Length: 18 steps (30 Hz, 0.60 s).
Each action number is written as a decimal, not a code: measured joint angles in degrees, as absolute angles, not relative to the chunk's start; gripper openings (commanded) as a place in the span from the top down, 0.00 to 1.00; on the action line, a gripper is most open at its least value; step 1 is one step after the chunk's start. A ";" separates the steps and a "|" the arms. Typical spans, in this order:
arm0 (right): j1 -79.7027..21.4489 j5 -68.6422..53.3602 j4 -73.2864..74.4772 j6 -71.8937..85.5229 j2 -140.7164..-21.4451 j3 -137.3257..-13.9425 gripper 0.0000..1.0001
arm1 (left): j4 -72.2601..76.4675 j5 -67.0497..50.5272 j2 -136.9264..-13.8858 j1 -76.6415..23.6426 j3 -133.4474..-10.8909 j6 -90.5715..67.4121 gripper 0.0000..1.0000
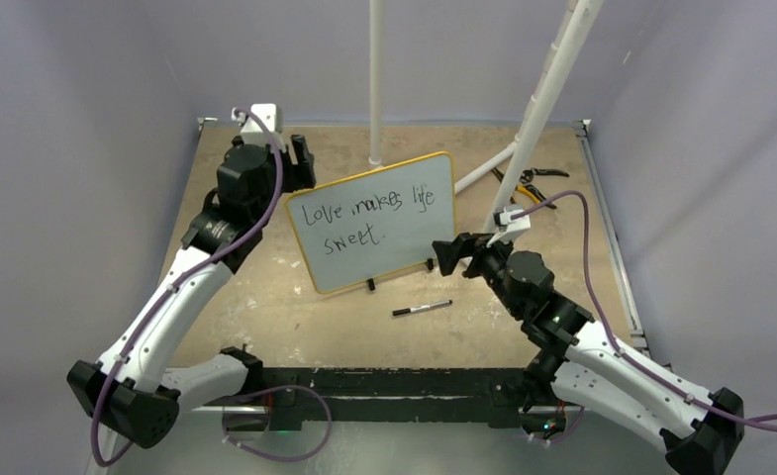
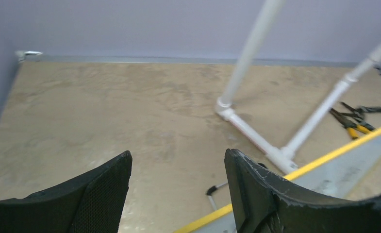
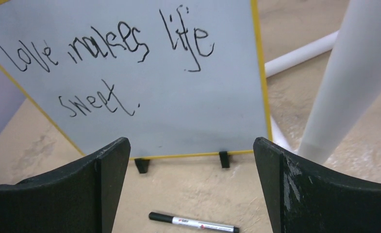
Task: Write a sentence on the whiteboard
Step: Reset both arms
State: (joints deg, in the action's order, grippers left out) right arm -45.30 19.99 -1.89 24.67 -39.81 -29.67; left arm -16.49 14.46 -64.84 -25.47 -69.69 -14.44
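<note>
Yellow-framed whiteboard (image 1: 374, 223) stood propped on the tabletop (image 1: 265, 317), reading "love makes life sweet." Black marker (image 1: 423, 309) lay just in front, untouched — left fingers (image 2: 106, 189) and right fingers (image 3: 101, 184) both spread apart.

The table (image 1: 265, 317) is tan, worn and blotchy with pale scuffs. The whiteboard (image 1: 374, 223) stands near its middle on small black feet, written face toward the near side. A black marker (image 1: 423, 308) lies flat just nearer, apart from the feet. White pipes (image 1: 375, 99) stand on the far side behind the board. Yellow-handled pliers (image 1: 528, 183) lie at far right beside them.
</note>
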 measured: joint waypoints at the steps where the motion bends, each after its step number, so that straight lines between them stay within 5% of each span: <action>1: -45.30 20.43 -2.39 23.51 -39.68 -29.67 0.01 | -16.32 17.17 -63.66 -24.88 -68.31 -14.41 0.31; 18: -45.30 27.31 -22.48 6.09 -32.82 -25.74 0.01 | -12.95 40.82 -37.95 -24.51 -47.07 -13.91 0.22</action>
